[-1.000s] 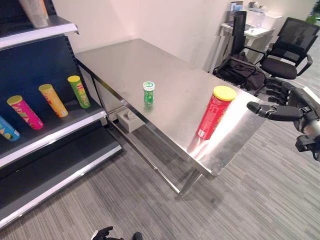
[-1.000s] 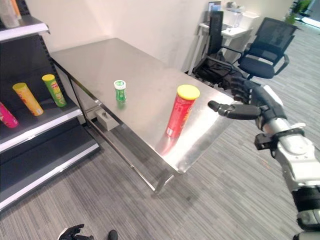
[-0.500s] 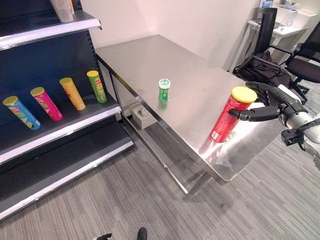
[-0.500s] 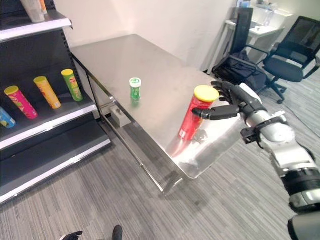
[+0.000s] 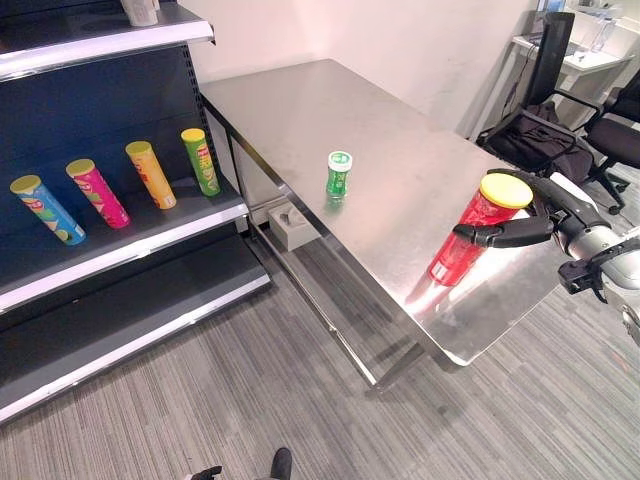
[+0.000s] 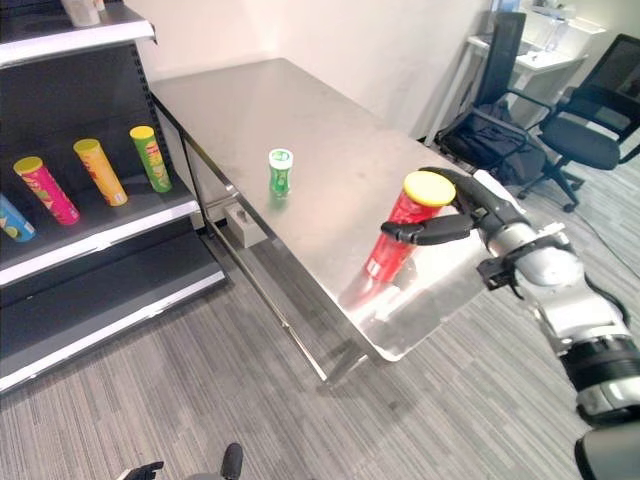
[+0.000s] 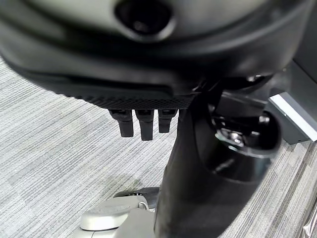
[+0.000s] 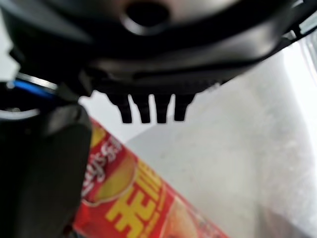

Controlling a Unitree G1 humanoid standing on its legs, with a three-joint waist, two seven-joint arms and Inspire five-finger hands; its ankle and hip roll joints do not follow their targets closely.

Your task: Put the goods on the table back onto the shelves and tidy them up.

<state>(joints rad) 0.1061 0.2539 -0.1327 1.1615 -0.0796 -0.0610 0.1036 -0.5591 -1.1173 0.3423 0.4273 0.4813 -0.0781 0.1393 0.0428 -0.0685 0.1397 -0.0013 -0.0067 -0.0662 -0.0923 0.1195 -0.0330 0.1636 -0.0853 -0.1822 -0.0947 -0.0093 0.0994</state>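
Observation:
A tall red can with a yellow lid (image 5: 462, 243) stands near the steel table's (image 5: 300, 100) near right corner. My right hand (image 5: 548, 205) is open around its upper part, with the thumb (image 6: 420, 232) across the front and the fingers behind the lid. In the right wrist view the red can (image 8: 138, 203) lies between thumb and straight fingers. A small green can (image 5: 339, 173) stands upright mid-table. My left hand (image 7: 141, 124) hangs open over the carpet, holding nothing.
The dark shelf unit (image 5: 130, 245) on the left carries several leaning cans: blue (image 5: 46, 209), pink (image 5: 96, 193), orange (image 5: 150, 174), green (image 5: 201, 161). A small box (image 5: 292, 225) sits under the table. Office chairs (image 5: 620, 130) and a black bag (image 5: 525, 145) stand behind the table.
The camera has swung, shifting the whole scene. My right hand has come in from the right to the red can and now has thumb and fingers on either side of its top.

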